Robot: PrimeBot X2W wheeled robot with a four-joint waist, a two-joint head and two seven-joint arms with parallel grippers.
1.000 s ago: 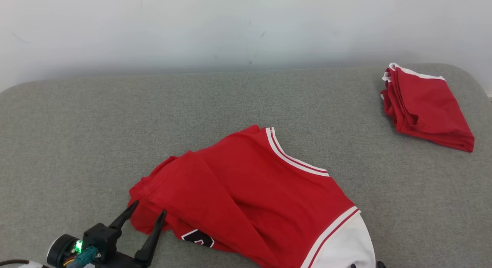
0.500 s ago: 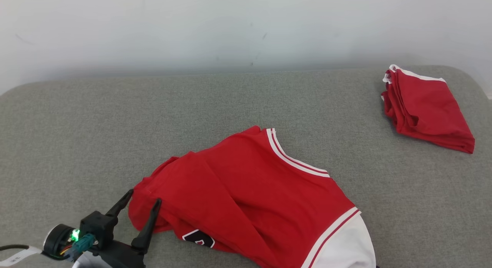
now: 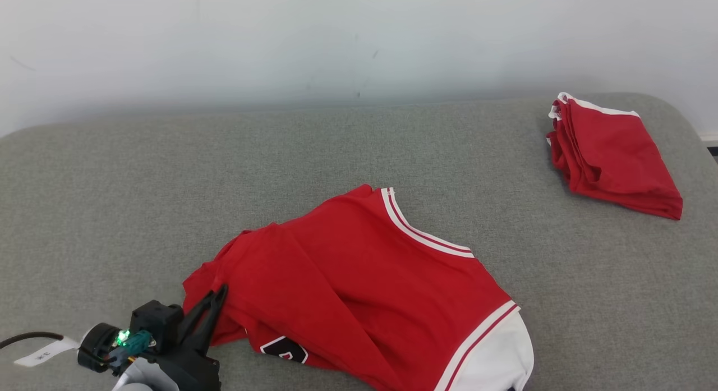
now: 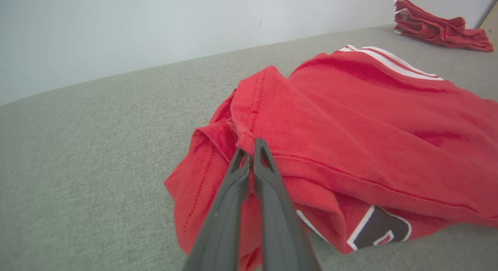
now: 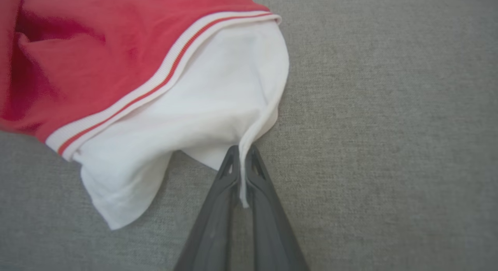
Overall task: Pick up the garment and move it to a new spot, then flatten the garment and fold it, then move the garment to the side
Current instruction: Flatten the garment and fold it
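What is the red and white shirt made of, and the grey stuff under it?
The crumpled red and white shirt looks like soft, matte knit cotton: it creases and has stitched hems. The grey surface looks like coarse woven fabric, slightly fuzzy.

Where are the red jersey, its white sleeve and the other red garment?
red jersey [image 3: 359,267], head view, middle of its body.
white sleeve [image 5: 194,100], right wrist view, middle of the cloth.
other red garment [image 3: 617,150], head view, its top face.

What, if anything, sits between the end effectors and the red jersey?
Nothing visible. The left end effector pinches a hem of the red jersey, the right end effector its white edge. The folded red garment lies apart.
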